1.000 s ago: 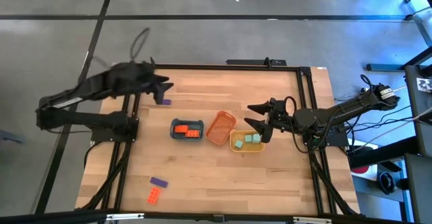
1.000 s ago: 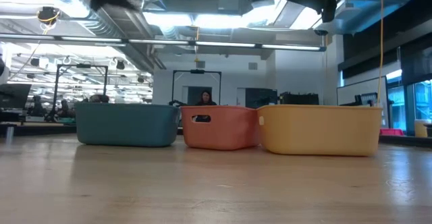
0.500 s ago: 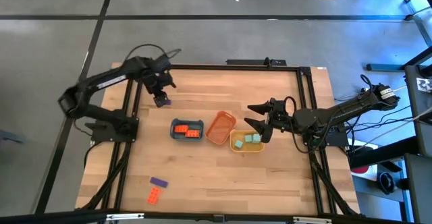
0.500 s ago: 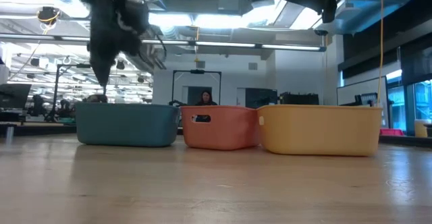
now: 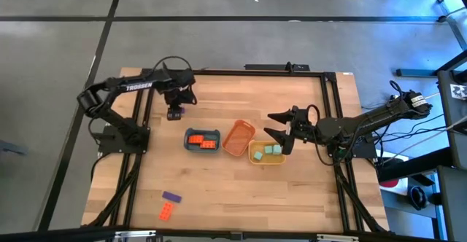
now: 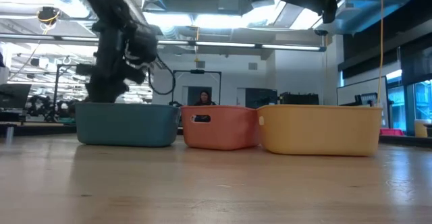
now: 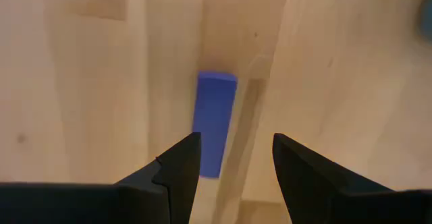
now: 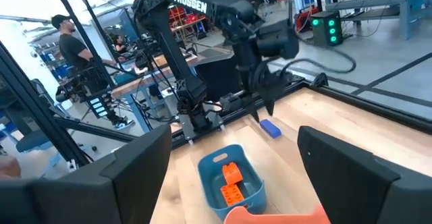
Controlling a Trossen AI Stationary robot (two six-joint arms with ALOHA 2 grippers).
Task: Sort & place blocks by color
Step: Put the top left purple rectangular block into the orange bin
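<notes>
A purple block lies flat on the wood at the far left of the table. My left gripper points down over it, open, one finger on each side of one end, not touching. The high view shows this gripper covering the block. Orange-red blocks lie in the blue tray, and mint green blocks in the yellow tray. The orange tray stands between them. My right gripper hovers open by the yellow tray's far side.
A second purple block and an orange-red block lie near the table's near left edge. A dark frame runs along the table's edges. In the low view the three trays stand in a row, and the blue tray hides my left fingertips. People show beyond the table.
My left arm has come down, turning its gripper to point down over the far purple block. The block has stayed where it was.
</notes>
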